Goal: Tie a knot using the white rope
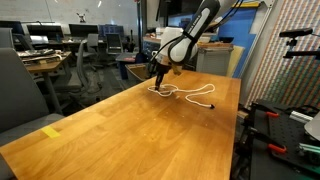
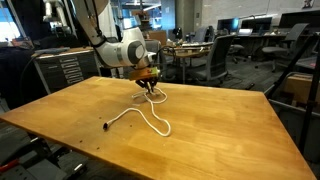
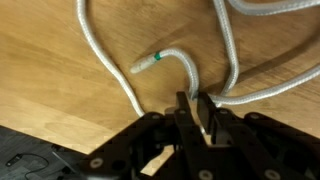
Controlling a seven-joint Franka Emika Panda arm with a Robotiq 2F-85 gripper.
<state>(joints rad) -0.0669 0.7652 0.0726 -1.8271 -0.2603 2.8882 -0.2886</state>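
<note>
My gripper point(image 3: 196, 110) is opening around the thin white rope point(image 3: 100, 52), free end point(image 3: 148, 62) at ten o'clock; no knot yet.

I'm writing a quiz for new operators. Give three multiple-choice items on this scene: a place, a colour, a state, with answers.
1. The thin white rope lies A on the wooden table; B on a chair; C on the floor.
2. The band near its end is A red; B green; C blue.
3. The tool is A wide open; B just opening around the rope; C out of view.
A: it curls across the tabletop. B: the wrist view shows green. B: it is releasing the rope.
</note>
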